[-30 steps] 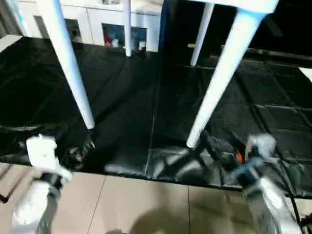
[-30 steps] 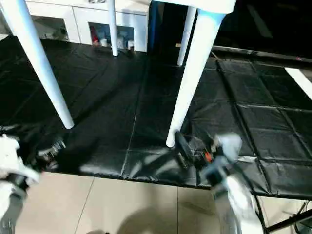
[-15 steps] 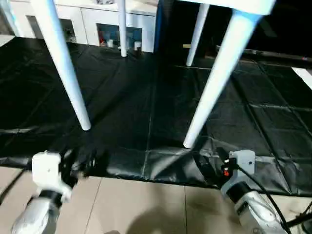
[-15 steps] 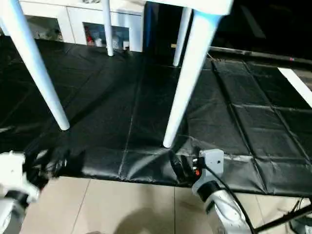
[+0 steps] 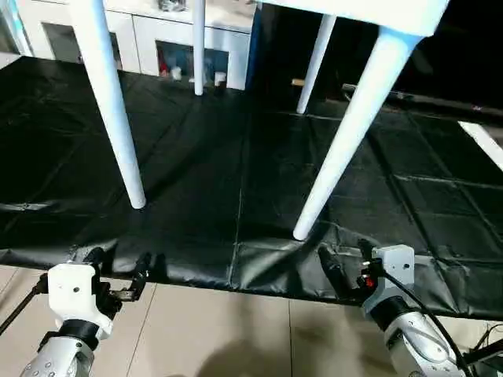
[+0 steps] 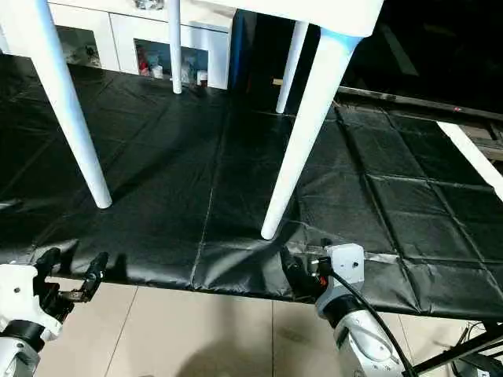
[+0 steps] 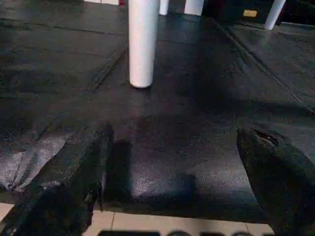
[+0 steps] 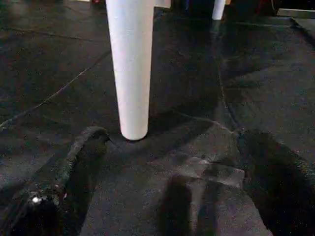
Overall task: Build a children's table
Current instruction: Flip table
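Observation:
The white children's table stands upright on the black mat, all four legs down. Its near-left leg and near-right leg are in front of me, and two far legs stand behind. My left gripper hovers open and empty over the mat's front edge, short of the near-left leg. Open and empty too, my right gripper sits just in front of the near-right leg's foot, not touching it.
The black mat is creased near its front edge, with tiled floor below it. A white cabinet with glass doors stands at the back. A white strip lies at the far right, and a black cable runs along my right forearm.
Both grippers have drawn back from the feet of the near legs towards the mat's front edge and come to rest. The table has not moved.

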